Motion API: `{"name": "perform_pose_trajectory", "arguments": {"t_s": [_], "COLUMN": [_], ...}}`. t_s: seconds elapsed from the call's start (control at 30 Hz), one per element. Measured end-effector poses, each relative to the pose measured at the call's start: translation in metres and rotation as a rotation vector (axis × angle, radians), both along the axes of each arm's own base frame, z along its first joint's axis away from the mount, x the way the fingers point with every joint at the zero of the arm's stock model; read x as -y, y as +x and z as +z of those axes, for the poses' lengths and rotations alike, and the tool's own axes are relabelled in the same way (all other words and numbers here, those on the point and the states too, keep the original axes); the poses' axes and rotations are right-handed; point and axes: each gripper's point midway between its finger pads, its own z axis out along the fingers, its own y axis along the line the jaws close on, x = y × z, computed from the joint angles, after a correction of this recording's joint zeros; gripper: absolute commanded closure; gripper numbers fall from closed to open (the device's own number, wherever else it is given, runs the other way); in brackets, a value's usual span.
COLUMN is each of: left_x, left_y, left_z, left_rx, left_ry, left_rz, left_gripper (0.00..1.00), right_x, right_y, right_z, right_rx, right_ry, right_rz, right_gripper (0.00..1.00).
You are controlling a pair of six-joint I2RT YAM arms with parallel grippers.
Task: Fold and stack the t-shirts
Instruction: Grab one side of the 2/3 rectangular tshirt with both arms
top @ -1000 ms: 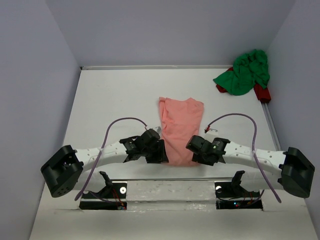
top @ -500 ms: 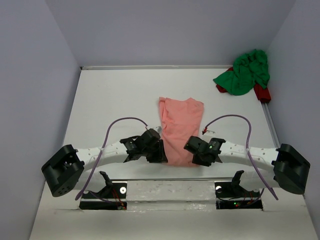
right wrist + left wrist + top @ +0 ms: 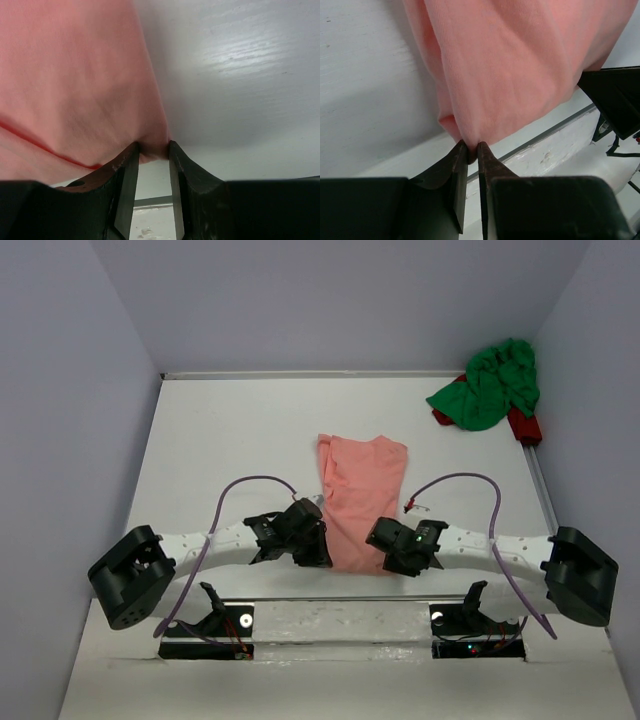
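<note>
- The pink shirt [image 3: 362,490] lies in the middle of the table [image 3: 230,430] as a long, narrow strip. Its sides appear to be folded in already, and its near end stops just short of the table's front edge.
- The left gripper [image 3: 472,147] is at the strip's near-left corner. Its jaws are nearly together, with a small tuck of pink cloth pinched between the tips.
- The right gripper [image 3: 152,146] takes the near-right corner. Its jaws stand a little wider, with just the edge of the cloth between the tips.
- Both grips are on the outermost corners, at the same end of the strip. That placement probably keeps the hem taut and level, so the end can be lifted without sagging or twisting.
- The likely step in hand is a fold in half, carrying the near end over to the far end.
- Both pinches are shallow, right at the cloth's edge, so a corner may slip free when the shirt is raised.
- The green shirt [image 3: 490,385] sits crumpled in the far-right corner, well apart from both arms. It is not yet folded and partly covers a red object [image 3: 525,428].
- Stacking appears to wait on both shirts being folded.
</note>
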Motion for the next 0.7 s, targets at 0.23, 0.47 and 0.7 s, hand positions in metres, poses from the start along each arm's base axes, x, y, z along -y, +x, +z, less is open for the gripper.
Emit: {"name": "perform_pose_trajectory", "arguments": {"t_s": [0.23,0.47,0.7], "left_x": [0.001,0.0,0.001], "left_y": [-0.001,-0.001,-0.002], "left_z": [-0.003,-0.004,-0.003], "left_rx": [-0.006,-0.004,-0.002], "left_ry": [0.003,0.001,-0.003], "left_rz": [-0.006,-0.012,-0.015], "left_gripper": [0.93,1.0,1.0], "right_x": [-0.015,-0.019,-0.013], "right_y": [-0.009,-0.011,-0.01], "right_z": [-0.005,-0.004,-0.003], "right_rx": [-0.002,0.008,0.012], "right_ry": [-0.042,-0.032,-0.059], "right_rz": [0.018,-0.015,-0.049], "right_gripper": [0.8,1.0,1.0]}}
